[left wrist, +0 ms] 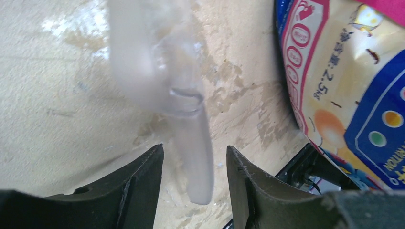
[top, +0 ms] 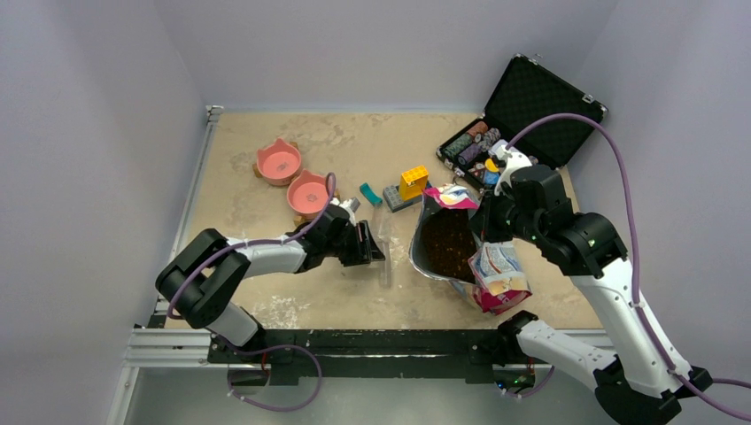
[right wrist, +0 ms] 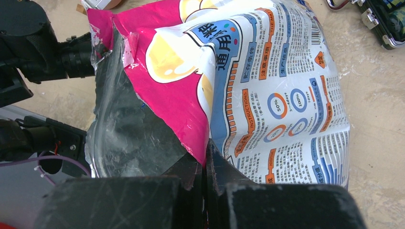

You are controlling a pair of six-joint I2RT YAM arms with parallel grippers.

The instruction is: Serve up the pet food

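R gripper [right wrist: 205,164] is pinched shut on the bag [right wrist: 267,86] rim, propping it up w/ the mouth gaping. Kibble [top: 445,243] shows dark inside the bag, right of centre on the counter [top: 372,142]. L gripper [left wrist: 193,183] is low, fingers [left wrist: 138,191] apart, straddling the handle of a clear scoop [left wrist: 167,86], a gap on each side, no pinch. The scoop lies just left of the bag. Pink bowls [top: 263,162] sit further left, behind the L arm.

Clear scoop [left wrist: 157,71]: blurred for you at close range, its bowl cut by the top edge.
Pet food bag [left wrist: 344,95]: cropped at right, fine print beyond your reading.
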